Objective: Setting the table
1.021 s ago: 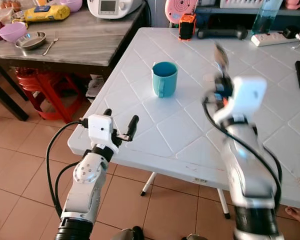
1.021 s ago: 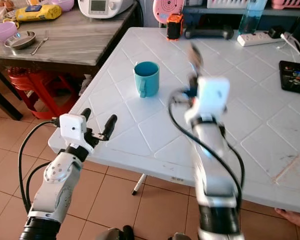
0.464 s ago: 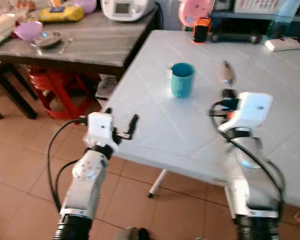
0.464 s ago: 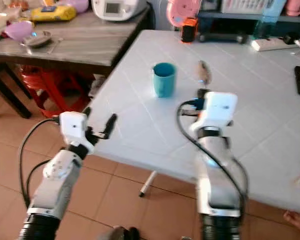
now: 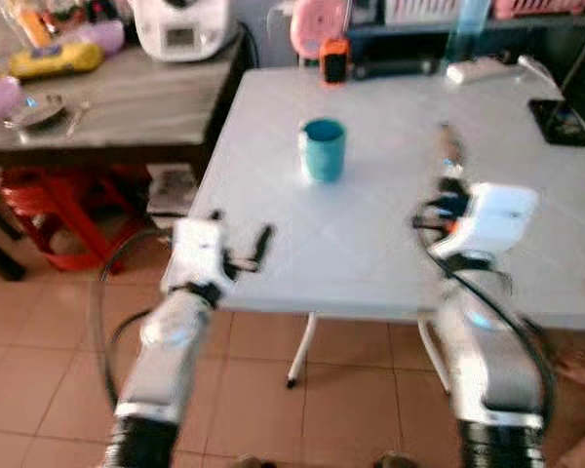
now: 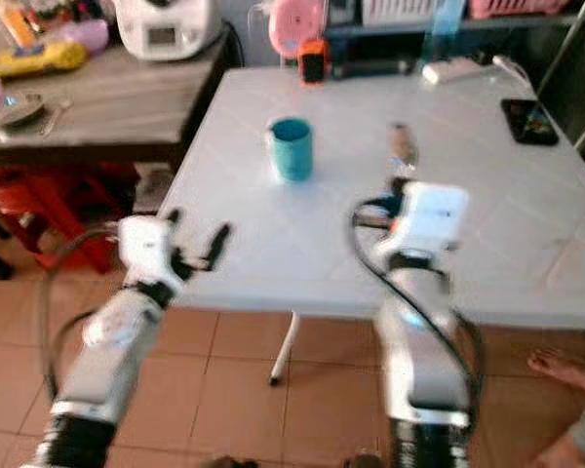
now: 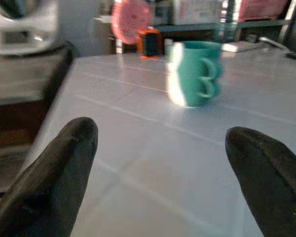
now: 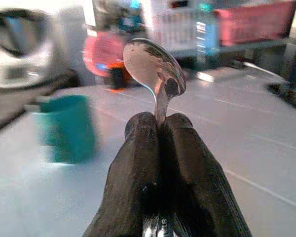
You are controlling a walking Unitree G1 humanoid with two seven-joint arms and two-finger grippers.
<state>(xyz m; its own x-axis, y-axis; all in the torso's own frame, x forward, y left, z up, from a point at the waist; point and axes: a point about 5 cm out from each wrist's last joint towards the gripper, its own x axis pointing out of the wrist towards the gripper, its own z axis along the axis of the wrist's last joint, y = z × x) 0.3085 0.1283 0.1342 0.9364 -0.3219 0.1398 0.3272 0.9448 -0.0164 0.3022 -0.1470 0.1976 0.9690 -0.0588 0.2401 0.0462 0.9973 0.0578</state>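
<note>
Left eye view: frame is blurred. White table carries a teal mug toward its far left part. Left gripper sits at the table's near left edge, fingers spread wide, nothing between them. Right gripper is raised over the table's right-centre part, pinching a spoon that points away from the robot; the spoon is well apart from the mug. A grey side table stands to the left, with a white appliance at its back. An orange object stands at the white table's far edge; a dark phone lies far right.

Right eye view: same layout. A person's bare foot rests on the tiled floor at lower right.

Left wrist view: two black fingers stand wide apart and empty, just above the tabletop. The mug stands ahead between them, its handle pointing right.

Right wrist view: both fingers are pressed together on the spoon's handle; the bowl rises above the tips. The mug is off to one side, blurred.
</note>
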